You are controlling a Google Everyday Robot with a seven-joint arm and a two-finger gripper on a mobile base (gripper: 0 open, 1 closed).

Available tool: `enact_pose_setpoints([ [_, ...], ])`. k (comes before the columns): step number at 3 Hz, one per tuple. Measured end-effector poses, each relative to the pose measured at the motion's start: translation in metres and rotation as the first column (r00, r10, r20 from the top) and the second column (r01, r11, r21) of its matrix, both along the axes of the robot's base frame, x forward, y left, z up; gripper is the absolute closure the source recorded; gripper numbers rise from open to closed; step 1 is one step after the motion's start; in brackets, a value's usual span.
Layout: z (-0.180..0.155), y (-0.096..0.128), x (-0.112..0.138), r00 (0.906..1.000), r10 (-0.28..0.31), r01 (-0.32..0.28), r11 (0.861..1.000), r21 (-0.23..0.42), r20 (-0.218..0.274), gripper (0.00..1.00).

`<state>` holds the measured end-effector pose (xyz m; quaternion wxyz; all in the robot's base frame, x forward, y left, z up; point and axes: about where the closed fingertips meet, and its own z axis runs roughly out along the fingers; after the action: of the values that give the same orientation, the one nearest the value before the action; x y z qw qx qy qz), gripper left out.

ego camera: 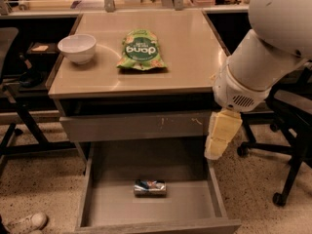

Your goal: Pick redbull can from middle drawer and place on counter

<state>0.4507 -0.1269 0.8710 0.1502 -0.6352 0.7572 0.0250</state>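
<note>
Yellow claw [214, 150] hangs empty above the right wall of the drawer [112, 201]; open or shut, cannot tell. The can [150, 187] looks light, hard and slippery; grab across its round middle.

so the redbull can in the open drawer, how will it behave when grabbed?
The redbull can lies on its side on the open drawer's bare floor, so a nudge would probably roll it. Its shiny metal likely makes it slippery. The gripper hangs above the drawer's right wall, clear of the can.
</note>
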Motion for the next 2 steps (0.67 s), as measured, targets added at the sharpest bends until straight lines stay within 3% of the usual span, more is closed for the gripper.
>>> enact_pose_setpoints([
  [1,-0.011,0.008,-0.003,0.9999,-0.002,0.002,1.0,0.02,-0.011,0.0],
  [2,-0.054,0.042,-0.003,0.9995,0.012,-0.011,1.0,0.025,-0.029,0.0],
])
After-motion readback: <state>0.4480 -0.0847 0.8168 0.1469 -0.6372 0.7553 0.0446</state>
